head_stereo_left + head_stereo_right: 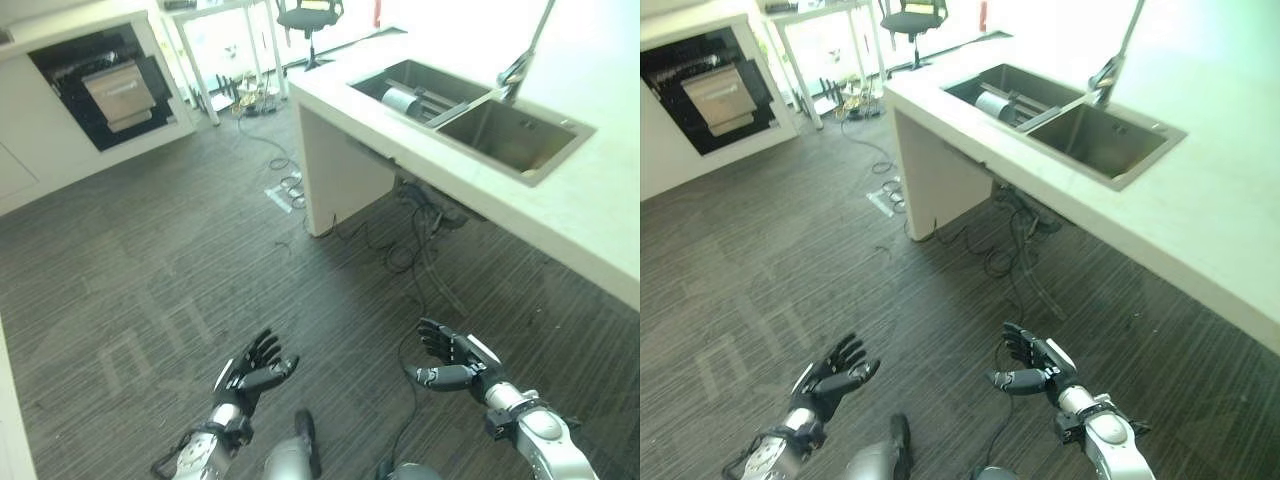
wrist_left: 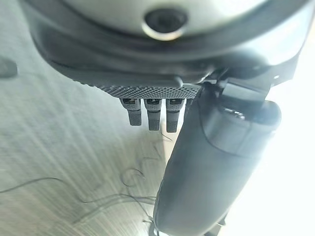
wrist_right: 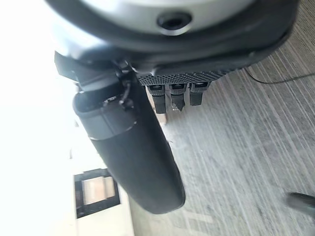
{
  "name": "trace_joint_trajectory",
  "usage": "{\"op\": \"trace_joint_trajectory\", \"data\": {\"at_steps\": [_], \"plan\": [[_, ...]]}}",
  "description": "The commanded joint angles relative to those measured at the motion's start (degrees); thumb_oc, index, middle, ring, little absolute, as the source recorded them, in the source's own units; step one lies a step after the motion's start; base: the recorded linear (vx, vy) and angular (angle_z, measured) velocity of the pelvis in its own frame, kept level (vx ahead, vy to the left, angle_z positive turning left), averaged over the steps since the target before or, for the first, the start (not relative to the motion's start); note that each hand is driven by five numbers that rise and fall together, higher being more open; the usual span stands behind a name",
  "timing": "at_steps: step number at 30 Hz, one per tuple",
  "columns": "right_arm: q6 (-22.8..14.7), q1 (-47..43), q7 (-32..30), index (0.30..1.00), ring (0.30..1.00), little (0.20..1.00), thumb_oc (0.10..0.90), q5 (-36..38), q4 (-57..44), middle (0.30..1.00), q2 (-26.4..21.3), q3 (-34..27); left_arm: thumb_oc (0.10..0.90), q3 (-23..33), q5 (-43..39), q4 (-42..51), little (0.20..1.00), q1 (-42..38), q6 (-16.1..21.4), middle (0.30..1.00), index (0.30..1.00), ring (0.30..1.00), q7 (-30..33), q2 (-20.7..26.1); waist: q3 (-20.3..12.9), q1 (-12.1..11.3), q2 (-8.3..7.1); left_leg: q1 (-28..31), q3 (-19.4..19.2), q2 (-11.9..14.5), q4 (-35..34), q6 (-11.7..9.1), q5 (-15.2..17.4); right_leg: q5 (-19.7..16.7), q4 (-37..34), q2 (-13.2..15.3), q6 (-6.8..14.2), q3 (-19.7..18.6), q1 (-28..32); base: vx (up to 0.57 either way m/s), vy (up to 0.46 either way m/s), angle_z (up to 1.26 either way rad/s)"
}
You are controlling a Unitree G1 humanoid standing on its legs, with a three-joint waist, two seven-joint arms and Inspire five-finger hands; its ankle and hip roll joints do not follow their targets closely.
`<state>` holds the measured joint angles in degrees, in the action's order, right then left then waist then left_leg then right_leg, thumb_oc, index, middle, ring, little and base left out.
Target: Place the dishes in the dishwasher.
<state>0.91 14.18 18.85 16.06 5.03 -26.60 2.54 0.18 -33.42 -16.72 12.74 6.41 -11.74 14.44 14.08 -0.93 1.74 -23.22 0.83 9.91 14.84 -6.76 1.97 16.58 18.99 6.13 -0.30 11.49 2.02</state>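
Both hands hung empty over the dark striped floor (image 1: 150, 260) in the lower part of the frame: the left hand (image 1: 255, 368) at lower centre-left with its fingers spread and relaxed, the right hand (image 1: 452, 362) at lower right, likewise loose-fingered with the thumb standing out toward the middle. Neither touched anything.

The dishes sat well apart from them, in the double sink (image 1: 470, 115) set into the white desk (image 1: 590, 220) at the upper right. One pale cylindrical dish (image 1: 402, 100), perhaps a cup or bowl on its side, lay in the far basin beside some dark rails; whether more dishes lay there could not be told. The near basin looked bare. One tap (image 1: 520, 60) arched over the divider. The dishwasher (image 1: 105, 85), one dark open cavity with a pulled-out rack or drawer, stood at the upper left, across the floor from the sink. One office chair (image 1: 308, 18) stood at the top centre.

The task seemed at its very start, with nothing picked up. The next move would likely call for stepping toward the sink and reaching a hand into the far basin to close round that dish.
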Motion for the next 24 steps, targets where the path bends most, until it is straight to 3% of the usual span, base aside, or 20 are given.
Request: {"op": "trace_joint_trajectory", "data": {"at_steps": [1,4,6,7,9,11,14,16,18,19,20,22,24], "plan": [[-5.7,-4.6,1.4,0.9,0.9,0.9,0.8,6.8,-5.1,0.9,-2.2,-1.9,0.8,3.9,0.5,2.8,0.9,-0.7,10.2,0.9,0.9,0.9,1.3,3.3,-3.2,-1.5,-1.18,7.3,-5.0,-1.1,2.4,-0.4,2.1,-1.5,-1.8,-0.6,5.2,-0.4,-0.4,0.32,0.349,-0.63],[-5.4,-3.8,1.2,0.9,0.9,0.9,0.8,8.6,-10.1,0.9,-1.0,-2.5,0.8,4.3,2.0,6.7,0.9,-1.9,10.6,0.9,0.9,0.9,2.5,5.6,-5.1,-1.7,-1.93,9.7,-4.1,-3.6,2.4,1.9,4.9,-1.5,-1.8,2.2,7.6,0.1,1.5,0.27,0.302,-0.57],[-6.5,-3.5,0.5,0.9,0.9,0.9,0.8,8.8,-11.9,0.9,0.5,-3.1,0.8,4.6,2.8,8.7,0.9,-3.0,11.2,0.9,0.9,0.9,1.7,6.8,-5.9,-1.8,-2.25,10.1,-3.8,-4.5,2.4,3.1,5.5,-3.4,-1.8,3.8,8.7,1.3,2.6,0.24,0.272,-0.13],[-7.2,-3.5,0.0,0.9,0.9,0.9,0.8,8.9,-13.1,0.9,1.5,-3.2,0.8,4.7,4.3,10.2,0.9,-3.4,12.0,0.9,0.9,0.9,1.6,7.6,-5.5,-1.8,-2.88,11.1,-2.9,-6.4,2.4,4.5,6.2,-7.2,-1.8,4.7,9.6,1.7,4.4,0.32,0.335,0.09],[-7.9,-3.7,-0.1,0.9,0.9,0.9,0.8,9.2,-14.3,0.9,2.2,-3.4,0.8,4.8,5.6,12.4,0.9,-3.8,12.7,0.9,0.9,0.9,1.7,8.4,-5.5,-1.3,-1.88,11.9,-1.1,-7.8,2.4,6.2,6.7,-14.8,0.3,4.6,9.6,2.3,4.6,0.25,0.307,0.14],[-8.9,-4.2,-0.5,0.9,0.9,0.9,0.8,9.6,-15.1,0.9,2.7,-2.9,0.8,4.7,6.5,14.7,0.9,-4.0,13.6,0.9,0.9,0.9,1.7,8.9,-4.8,-1.1,-1.08,13.8,0.0,-9.6,2.4,7.7,7.7,-17.1,11.2,5.0,8.8,1.6,-0.9,0.15,0.253,0.03],[-11.4,-5.7,-2.7,0.9,0.9,0.9,0.8,9.9,-15.1,0.9,2.6,-1.8,0.8,4.1,7.9,17.4,0.9,-4.3,14.8,0.9,0.9,0.9,2.1,9.7,-4.0,-1.2,-1.01,15.8,-1.0,-10.5,2.4,8.1,8.6,-15.3,13.6,3.5,7.5,2.3,-4.7,0.13,0.11,-0.13],[-12.8,-6.5,-4.7,0.9,0.9,0.9,0.8,11.3,-15.7,0.9,1.7,-2.2,0.8,3.9,6.8,19.0,0.9,-4.8,14.6,0.9,0.9,0.9,1.9,10.4,-3.8,-0.7,-1.2,16.1,-1.9,-10.7,2.4,8.0,8.5,-14.1,7.0,0.1,7.0,4.3,-4.9,0.17,0.013,-0.17],[-13.7,-6.4,-5.6,0.9,0.9,0.9,0.8,12.0,-16.4,0.9,1.6,-3.1,0.8,3.9,6.2,19.7,0.9,-5.1,14.5,0.9,0.9,0.9,1.5,10.7,-3.3,-0.4,-1.35,17.0,-3.2,-10.4,2.4,7.8,9.2,-13.9,2.2,-0.9,7.0,5.8,-4.2,0.16,-0.04,-0.1],[-14.7,-6.7,-5.9,0.9,0.9,0.9,0.8,13.2,-16.8,0.9,1.2,-4.0,0.8,4.2,5.9,20.6,0.9,-5.5,14.3,0.9,0.9,0.9,1.0,11.1,-3.0,0.1,-1.85,17.6,-4.9,-10.2,2.4,7.7,9.8,-14.6,-1.8,-0.6,7.2,7.6,-5.6,0.26,-0.092,-0.11],[-15.2,-6.6,-6.1,0.9,0.9,0.9,0.8,14.1,-17.4,0.9,1.1,-4.4,0.8,4.3,6.3,21.3,0.9,-5.6,14.5,0.9,0.9,0.9,0.9,11.3,-2.7,0.3,-2.52,18.9,-5.7,-10.5,2.4,7.6,11.4,-13.5,-1.8,0.6,8.0,7.6,-7.3,0.29,-0.151,-0.03],[-16.4,-5.8,-6.4,0.9,0.9,0.9,0.8,15.8,-19.8,0.9,0.8,-6.1,0.8,4.3,7.8,23.5,0.9,-5.5,14.8,0.9,0.9,0.9,1.7,11.4,-1.8,1.2,-3.86,20.9,-8.6,-10.8,2.4,7.9,12.9,-15.2,-1.8,4.2,9.3,7.8,-14.5,0.25,-0.169,-0.38],[-17.6,-4.8,-6.1,0.9,0.9,0.9,0.8,16.2,-21.7,0.9,1.1,-7.1,0.8,4.3,9.1,25.3,0.9,-5.1,15.7,0.9,0.9,0.9,1.9,11.6,-1.6,1.8,-3.86,23.1,-8.6,-11.1,2.4,8.0,14.9,-15.8,-1.8,6.0,10.7,6.8,-18.8,0.35,-0.166,-0.31]]}}
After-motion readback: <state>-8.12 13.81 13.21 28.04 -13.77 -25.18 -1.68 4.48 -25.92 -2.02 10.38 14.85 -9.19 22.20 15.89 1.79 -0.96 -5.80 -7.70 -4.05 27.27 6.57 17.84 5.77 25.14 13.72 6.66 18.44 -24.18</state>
